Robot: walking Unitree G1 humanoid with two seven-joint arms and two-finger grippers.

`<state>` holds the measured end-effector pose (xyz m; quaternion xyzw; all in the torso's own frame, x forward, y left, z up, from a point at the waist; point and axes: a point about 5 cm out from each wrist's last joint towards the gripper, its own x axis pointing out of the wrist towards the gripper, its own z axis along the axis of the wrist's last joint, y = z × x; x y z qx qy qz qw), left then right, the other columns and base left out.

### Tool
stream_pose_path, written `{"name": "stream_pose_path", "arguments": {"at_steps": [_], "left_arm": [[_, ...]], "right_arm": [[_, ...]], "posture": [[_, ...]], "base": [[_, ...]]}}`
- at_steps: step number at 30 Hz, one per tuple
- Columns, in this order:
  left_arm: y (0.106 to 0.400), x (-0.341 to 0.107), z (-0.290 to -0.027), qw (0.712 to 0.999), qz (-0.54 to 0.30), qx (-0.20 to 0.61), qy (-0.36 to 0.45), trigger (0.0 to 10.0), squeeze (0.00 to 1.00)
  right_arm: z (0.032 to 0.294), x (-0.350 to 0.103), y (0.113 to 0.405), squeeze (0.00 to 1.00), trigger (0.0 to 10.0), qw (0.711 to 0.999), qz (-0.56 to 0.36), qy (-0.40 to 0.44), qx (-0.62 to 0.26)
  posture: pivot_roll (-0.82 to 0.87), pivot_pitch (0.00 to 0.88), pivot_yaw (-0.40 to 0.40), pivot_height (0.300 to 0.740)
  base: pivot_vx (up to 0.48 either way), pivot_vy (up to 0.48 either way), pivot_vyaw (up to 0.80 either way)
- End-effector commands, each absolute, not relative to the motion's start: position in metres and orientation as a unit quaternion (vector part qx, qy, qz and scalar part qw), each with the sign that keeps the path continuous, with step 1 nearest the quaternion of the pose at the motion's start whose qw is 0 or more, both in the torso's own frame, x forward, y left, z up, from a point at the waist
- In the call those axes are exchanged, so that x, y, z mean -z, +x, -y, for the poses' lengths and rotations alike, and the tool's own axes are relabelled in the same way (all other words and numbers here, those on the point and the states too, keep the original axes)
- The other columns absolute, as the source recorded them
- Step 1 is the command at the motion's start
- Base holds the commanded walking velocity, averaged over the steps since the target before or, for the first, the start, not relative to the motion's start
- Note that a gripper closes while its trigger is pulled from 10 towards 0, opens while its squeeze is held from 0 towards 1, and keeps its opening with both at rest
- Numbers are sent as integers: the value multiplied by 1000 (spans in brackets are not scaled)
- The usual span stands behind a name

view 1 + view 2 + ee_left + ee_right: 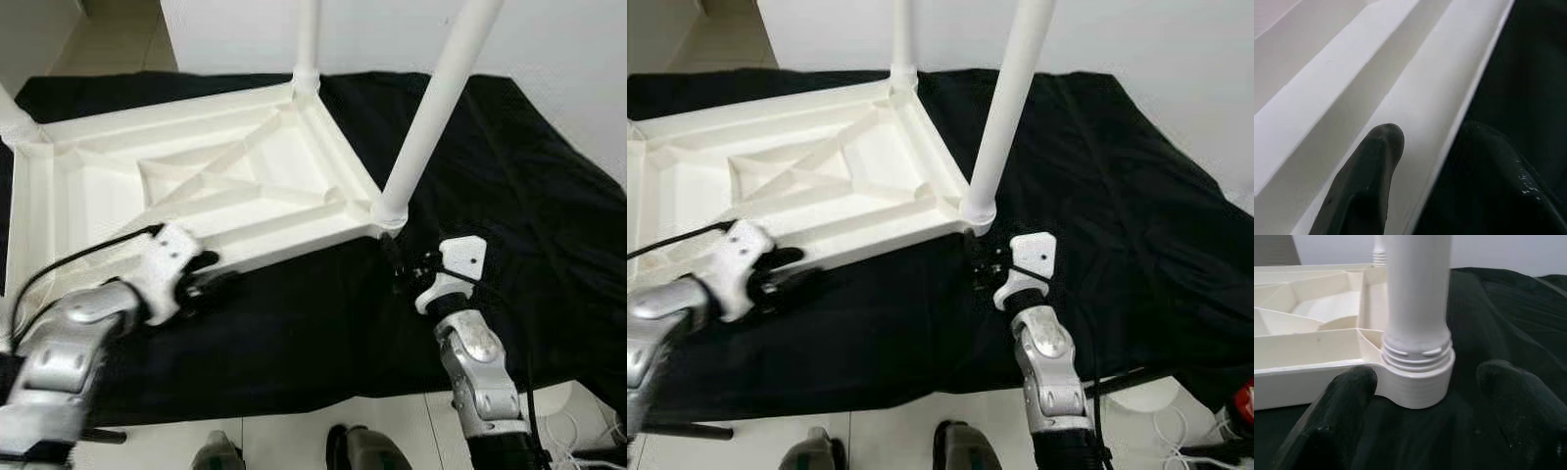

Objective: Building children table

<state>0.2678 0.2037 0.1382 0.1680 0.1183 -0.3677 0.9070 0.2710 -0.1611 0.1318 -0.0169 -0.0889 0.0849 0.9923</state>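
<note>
Black cloth is spread under the inverted white tabletop. Its near rim is straddled by the left gripper; at four o'clock, the right gripper is held released beside a part-threaded leg. Assembly seems unfinished.

Upturned white table on black cloth

Silver jointed arms with white wrist housings (black cables trailing) end in black-fingered grippers.
</note>
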Motion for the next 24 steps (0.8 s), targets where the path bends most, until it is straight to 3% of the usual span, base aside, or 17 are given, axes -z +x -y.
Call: {"name": "stream_pose_path", "arguments": {"at_steps": [1, 7, 14, 15, 16, 17, 18, 19, 24], "left_arm": [[263, -135, -211, 905, -133, 367, 171, 10000, 0], [253, -130, -226, 908, -155, 347, 175, 10000, 0], [251, -129, -222, 913, -151, 341, 165, 10000, 0], [251, -129, -217, 914, -146, 342, 159, 4431, 0], [251, -129, -217, 914, -146, 342, 159, 4431, 0], [252, -128, -210, 917, -140, 341, 149, 784, 0], [252, -128, -210, 917, -140, 341, 149, 784, 0], [254, -126, -200, 921, -131, 338, 140, 0, 0], [255, -123, -175, 927, -111, 341, 113, 0, 0]], "right_arm": [[161, -130, 270, 0, 10000, 992, 87, -17, -89], [162, -130, 272, 0, 10000, 992, 86, -21, -92], [159, -130, 274, 0, 10000, 991, 87, -22, -99], [159, -130, 275, 0, 10000, 991, 87, -22, -100], [159, -130, 275, 0, 10000, 991, 87, -22, -100], [159, -131, 276, 0, 10000, 991, 88, -22, -100], [159, -131, 276, 0, 10000, 991, 88, -22, -100], [159, -131, 276, 0, 10000, 991, 88, -23, -100], [159, -131, 275, 0, 10000, 991, 89, -21, -96]], "posture": [[80, 108, -37, 740], [86, 108, -49, 740], [90, 108, -55, 740], [90, 108, -55, 740], [90, 108, -55, 740], [90, 108, -55, 740], [90, 108, -55, 740], [88, 109, -54, 740], [88, 109, -54, 740]], "base": [[0, 0, 0], [0, 0, 0], [0, 0, 0], [0, 0, 0], [0, 0, 0], [0, 0, 0], [0, 0, 0], [0, 0, 0], [0, 0, 0]]}}
